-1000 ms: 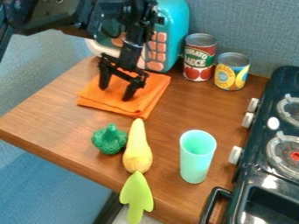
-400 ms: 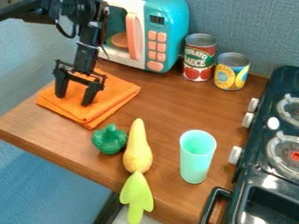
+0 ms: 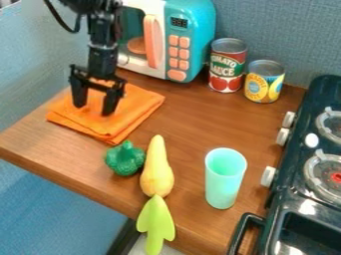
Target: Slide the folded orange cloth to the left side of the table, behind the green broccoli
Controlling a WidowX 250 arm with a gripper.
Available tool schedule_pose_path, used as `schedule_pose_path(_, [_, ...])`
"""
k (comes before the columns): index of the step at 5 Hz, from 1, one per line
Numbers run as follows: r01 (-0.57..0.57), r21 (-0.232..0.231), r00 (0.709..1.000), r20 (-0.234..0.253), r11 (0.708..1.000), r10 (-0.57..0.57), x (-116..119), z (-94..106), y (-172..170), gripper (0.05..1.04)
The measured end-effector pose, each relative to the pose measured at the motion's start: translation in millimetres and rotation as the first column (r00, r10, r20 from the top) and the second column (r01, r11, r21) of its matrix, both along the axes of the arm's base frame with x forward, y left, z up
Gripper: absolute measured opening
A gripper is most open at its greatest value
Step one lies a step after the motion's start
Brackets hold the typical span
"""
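Roughly left of centre in the upper half of the frame, a folded orange cloth lies flat on the brown wooden table, its folded layers showing along the near edges. Over it hangs the black gripper, pointing down, its two fingers spread well apart with the tips at the cloth's upper surface; whether any fabric is caught at the tips, I cannot tell. Just beside the cloth's near corner sits a bumpy dark green toy vegetable, and next to that, near the centre of the frame, a tapering yellow toy vegetable lies with its narrow end toward the top. Its wide end meets a lime-green leaf-shaped piece, which reaches past the table's edge at the bottom of the frame. Right of these, a mint-green cup stands upright. Behind the cloth, at the top of the frame, is a turquoise and white toy microwave, with a taller red can and a shorter yellow can upright to its right. Along the right edge runs a black toy stove with white knobs and round burners.
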State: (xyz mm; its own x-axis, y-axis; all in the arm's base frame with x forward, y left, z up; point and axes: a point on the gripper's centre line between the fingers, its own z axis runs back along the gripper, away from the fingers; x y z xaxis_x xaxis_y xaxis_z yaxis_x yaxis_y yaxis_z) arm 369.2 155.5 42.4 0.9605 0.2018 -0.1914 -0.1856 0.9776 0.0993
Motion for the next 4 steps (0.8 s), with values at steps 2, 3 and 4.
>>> schedule_pose_path(2, [0.183,0.005,0.973,0.139,0.983,-0.182,0,37.0,-63,1.001])
schedule_pose_path(3, [0.206,-0.077,0.969,0.155,0.975,-0.193,-1,42.3,-96,1.001])
schedule_pose_path(4, [0.234,-0.169,0.966,0.149,0.958,-0.21,-12,39.9,-123,1.001])
